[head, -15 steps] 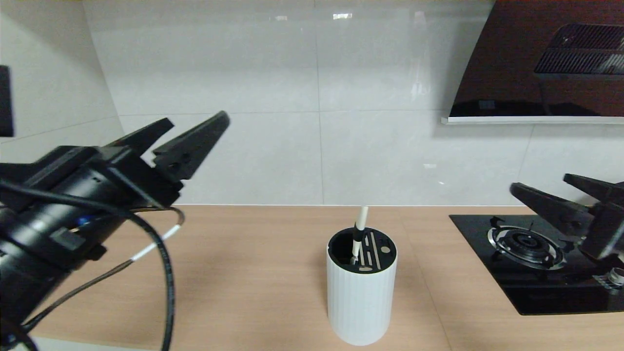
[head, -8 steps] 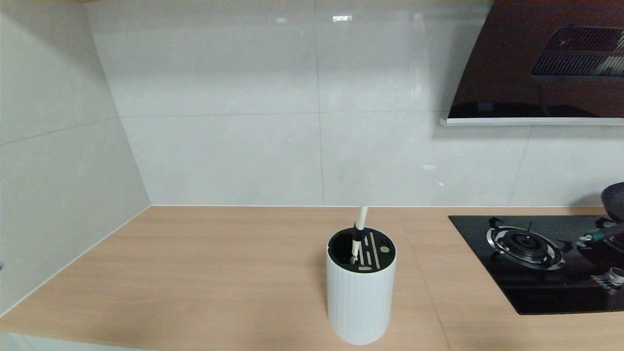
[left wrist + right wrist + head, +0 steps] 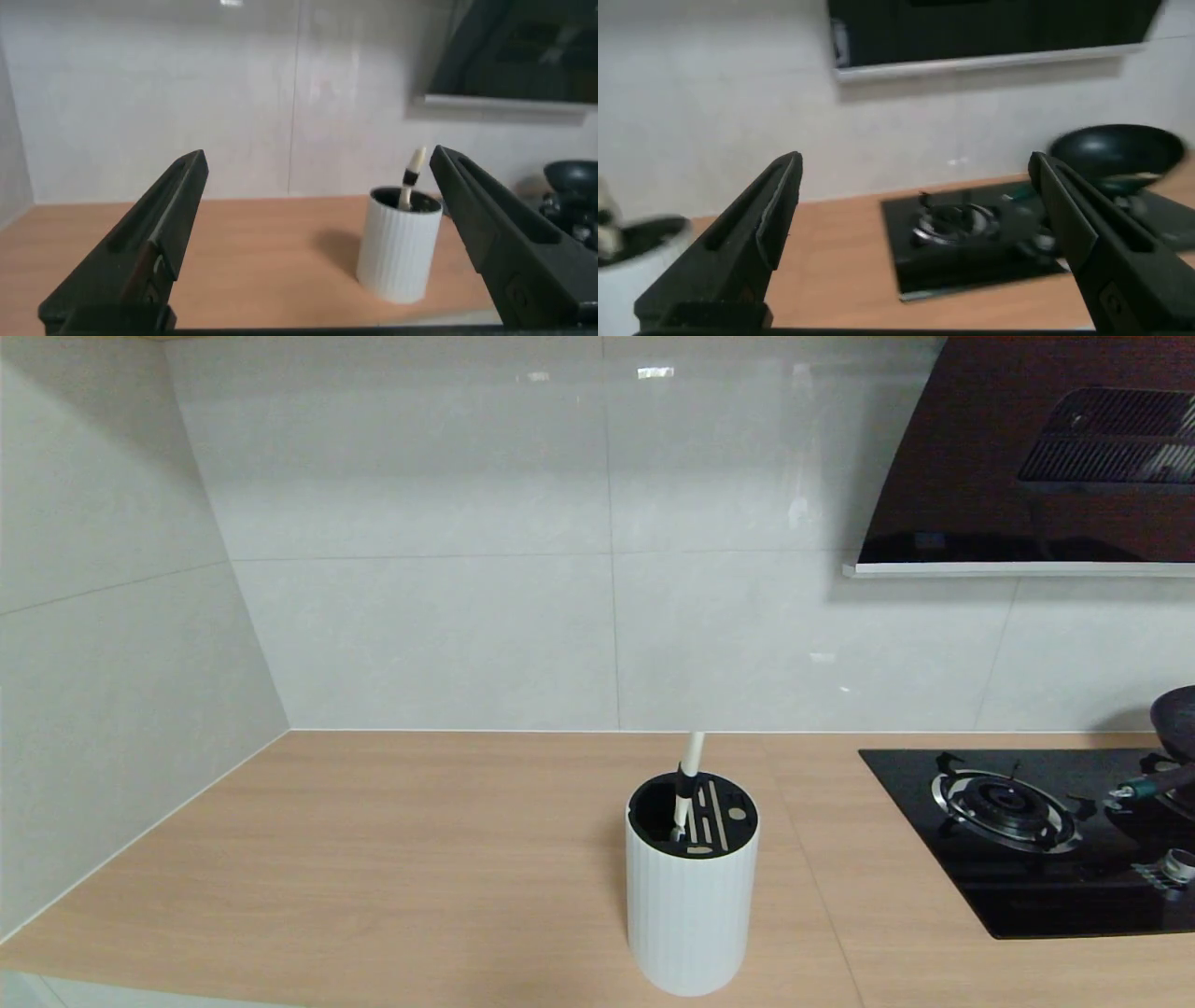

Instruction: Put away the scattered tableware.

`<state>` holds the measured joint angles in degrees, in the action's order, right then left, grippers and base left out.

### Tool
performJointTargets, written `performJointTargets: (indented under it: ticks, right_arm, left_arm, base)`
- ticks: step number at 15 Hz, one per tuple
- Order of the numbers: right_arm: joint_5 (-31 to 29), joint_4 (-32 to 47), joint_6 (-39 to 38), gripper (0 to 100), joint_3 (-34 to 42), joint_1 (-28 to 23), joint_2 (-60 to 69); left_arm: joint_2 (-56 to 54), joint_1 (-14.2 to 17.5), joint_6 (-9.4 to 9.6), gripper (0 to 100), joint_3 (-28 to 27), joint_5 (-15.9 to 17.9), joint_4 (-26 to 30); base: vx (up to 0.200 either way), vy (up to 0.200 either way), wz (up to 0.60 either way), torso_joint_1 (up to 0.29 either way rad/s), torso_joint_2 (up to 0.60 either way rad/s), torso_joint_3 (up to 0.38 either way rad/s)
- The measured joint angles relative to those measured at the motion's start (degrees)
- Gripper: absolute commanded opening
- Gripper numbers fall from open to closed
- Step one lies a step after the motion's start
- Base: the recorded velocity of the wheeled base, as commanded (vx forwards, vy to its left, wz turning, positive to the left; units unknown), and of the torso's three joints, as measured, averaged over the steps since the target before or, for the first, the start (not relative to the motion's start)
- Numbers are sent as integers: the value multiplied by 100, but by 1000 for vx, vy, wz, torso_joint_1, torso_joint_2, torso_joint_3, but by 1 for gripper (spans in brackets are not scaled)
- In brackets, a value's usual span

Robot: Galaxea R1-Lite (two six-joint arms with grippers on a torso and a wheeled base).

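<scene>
1. Wood countertop (image 3: 420,859), tiled wall behind.
2. Black gas hob (image 3: 1027,887) on the counter's right, dark pan (image 3: 1178,714) at its far right edge.
3. Left gripper (image 3: 316,159): jaws spread wide. Right gripper (image 3: 915,161): also wide.
4. White ribbed holder (image 3: 691,905) upright mid-counter, left of hob, apart from it.
5. Cream-handled utensil (image 3: 691,756) stands in the holder's round opening, handle up, slightly tilted.

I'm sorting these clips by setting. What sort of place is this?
Most likely a home kitchen: a gas hob set in the wooden countertop, a dark range hood on the tiled wall above it, and a white utensil holder.
</scene>
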<state>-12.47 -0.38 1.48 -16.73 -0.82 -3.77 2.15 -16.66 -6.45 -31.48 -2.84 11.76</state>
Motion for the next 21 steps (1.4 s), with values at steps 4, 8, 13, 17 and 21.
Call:
performJointTargets:
  ticks: [4, 8, 13, 17, 21]
  right_arm:
    - [-37, -107, 101, 100, 577, -30, 143]
    - [-180, -855, 0, 100, 1488, -12, 226]
    - [-15, -229, -93, 100, 1659, 46, 344]
    - [1002, 20, -140, 100, 1665, 57, 356]
    - [1009, 22, -157, 100, 1673, 55, 358]
  left_arm:
    - [247, 779, 145, 100, -49, 126, 2]
    - [13, 1460, 345, 100, 1042, -173, -299]
    - [-194, 1657, 680, 100, 2983, 88, -1252]
    - [-215, 1659, 702, 100, 3138, 305, -1190]
    - [-217, 1655, 689, 100, 3148, 302, -1190]
  base:
    - [0, 0, 0, 0, 0, 0]
    - [0, 0, 0, 0, 0, 0]
    - [0, 0, 0, 0, 0, 0]
    - [0, 0, 0, 0, 0, 0]
    - [0, 0, 0, 0, 0, 0]
